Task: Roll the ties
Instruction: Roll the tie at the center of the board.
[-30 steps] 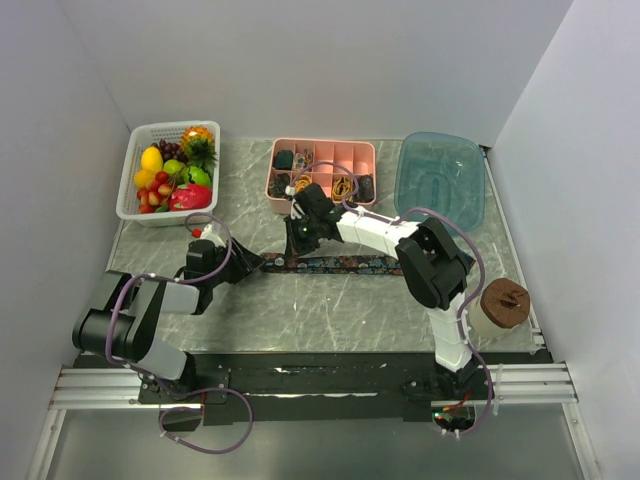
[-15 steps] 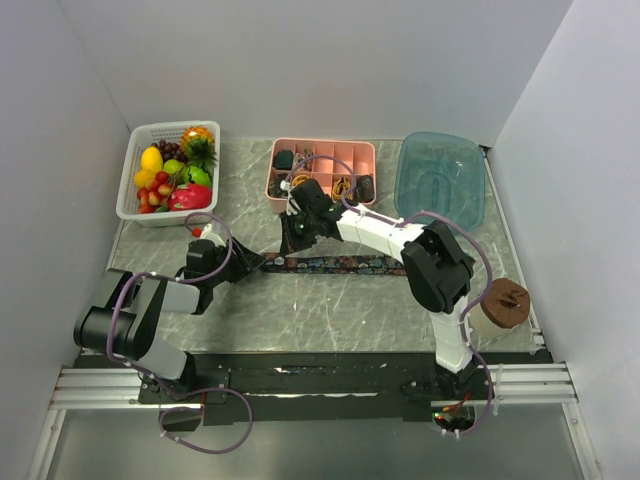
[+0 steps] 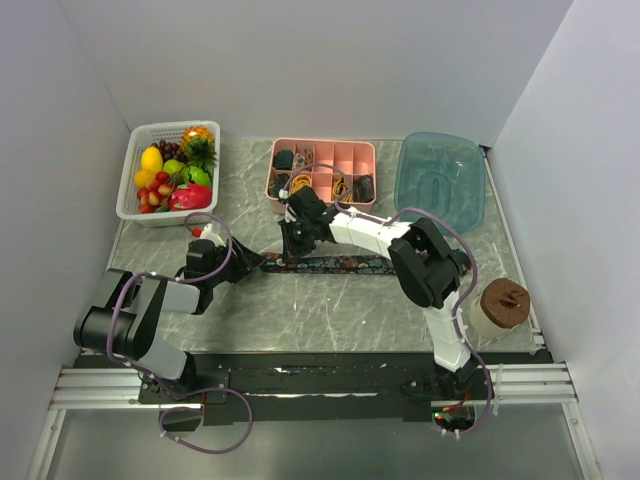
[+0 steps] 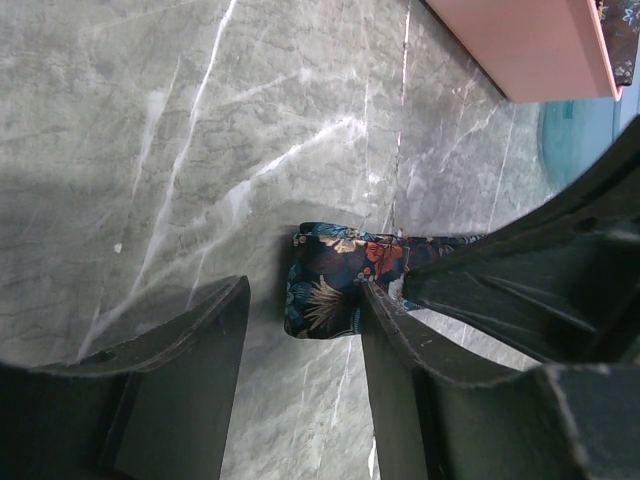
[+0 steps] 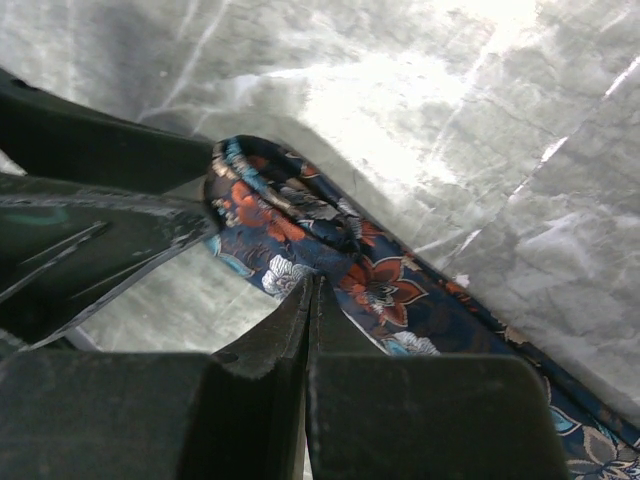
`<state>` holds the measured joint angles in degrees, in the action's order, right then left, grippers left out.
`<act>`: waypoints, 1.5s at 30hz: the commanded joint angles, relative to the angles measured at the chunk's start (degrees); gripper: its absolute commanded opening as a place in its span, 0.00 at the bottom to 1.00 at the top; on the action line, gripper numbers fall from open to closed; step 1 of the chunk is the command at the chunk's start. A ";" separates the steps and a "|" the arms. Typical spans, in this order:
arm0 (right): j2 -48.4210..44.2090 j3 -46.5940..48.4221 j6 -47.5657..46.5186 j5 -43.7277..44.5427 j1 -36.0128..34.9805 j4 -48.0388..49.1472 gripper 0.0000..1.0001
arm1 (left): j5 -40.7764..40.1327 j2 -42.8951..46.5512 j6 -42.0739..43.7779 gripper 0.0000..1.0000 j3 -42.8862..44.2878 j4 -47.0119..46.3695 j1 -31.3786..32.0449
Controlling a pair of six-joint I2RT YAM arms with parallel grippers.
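We record a grey marbled table (image 3: 300, 305). At its 2 o'clock corner stands a clear blue tub (image 3: 440, 180). At 10 o'clock sits a white basket (image 3: 127, 188) holding fruit (image 3: 170, 178), and at 12 o'clock a pink compartment tray (image 3: 322, 142).

The tie (image 3: 345, 264) lies flat at the table's centre along the 9-to-3 line. Its 9 o'clock end is curled into a small roll. A tan cylinder (image 3: 500, 305) with a brown top stands at 4 o'clock, near the table edge.

The left gripper (image 3: 252, 262) reaches in from 9 o'clock with its jaws partway apart, astride the curled end. In its wrist view the roll rests against one finger (image 4: 395, 350), with a clear gap to the other; we find nothing clamped.

The right gripper (image 3: 290, 243) comes down from 1 o'clock with its fingers (image 5: 270, 345) pressed fully together. Their tips rest on the tie just behind the roll. We cannot tell whether any fabric is caught between them.
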<state>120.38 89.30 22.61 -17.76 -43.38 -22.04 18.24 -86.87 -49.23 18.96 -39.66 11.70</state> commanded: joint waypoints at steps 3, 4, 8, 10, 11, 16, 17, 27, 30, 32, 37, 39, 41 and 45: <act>1.87 2.81 -0.81 2.11 -0.48 -0.28 0.00 | 2.50 -1.37 -0.69 0.54 -0.06 -5.95 -0.19; 2.14 3.07 -0.81 2.20 -0.40 -0.54 0.00 | 2.68 -1.55 -0.86 0.55 -0.33 -6.56 -0.19; 2.67 2.72 -0.55 1.94 -0.48 0.24 0.00 | 3.29 -2.69 -1.65 0.56 -0.50 -8.76 -0.19; 2.76 2.55 -0.46 1.85 -0.48 0.25 0.00 | 3.56 -3.21 -1.83 0.56 -0.50 -9.55 -0.19; 2.84 2.46 -0.38 1.85 -0.48 0.59 0.00 | 3.73 -3.74 -2.27 0.56 -0.50 -9.91 -0.10; 3.28 2.11 0.24 0.97 -0.48 1.48 0.00 | 4.44 -5.24 -3.50 0.53 -0.50 -13.51 0.60; 3.28 2.20 0.33 0.80 -0.48 1.65 0.00 | 4.44 -5.85 -3.59 0.53 -0.50 -13.86 0.77; 4.08 1.23 1.21 -0.34 -0.48 3.14 0.00 | 3.21 -7.53 -5.08 0.42 0.03 -16.76 3.59; 4.34 1.14 1.65 -1.13 -0.48 3.85 0.00 | 1.72 -5.07 -4.82 0.38 -0.42 -15.19 3.59; 4.25 0.88 2.08 -1.66 -0.48 4.90 0.00 | 0.14 -2.44 -3.77 0.36 -0.24 -12.82 3.59; 4.43 0.44 3.05 -3.68 -0.57 7.36 0.00 | -1.19 1.52 -0.96 0.29 2.65 -3.60 3.76; 4.60 0.53 3.84 -4.04 -0.66 8.85 0.00 | -2.32 3.02 0.71 0.22 4.67 1.48 4.20; 5.21 0.61 4.45 -4.48 -0.75 10.26 0.00 | -3.38 4.33 2.46 0.18 5.99 4.93 4.99; 6.01 1.23 5.95 -4.83 -0.75 12.45 0.00 | -5.32 5.39 4.67 0.08 9.51 11.79 5.87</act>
<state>124.14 89.86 26.41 -20.97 -43.35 -14.28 14.46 -84.25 -47.86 24.08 -33.58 16.36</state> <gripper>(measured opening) 0.005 0.181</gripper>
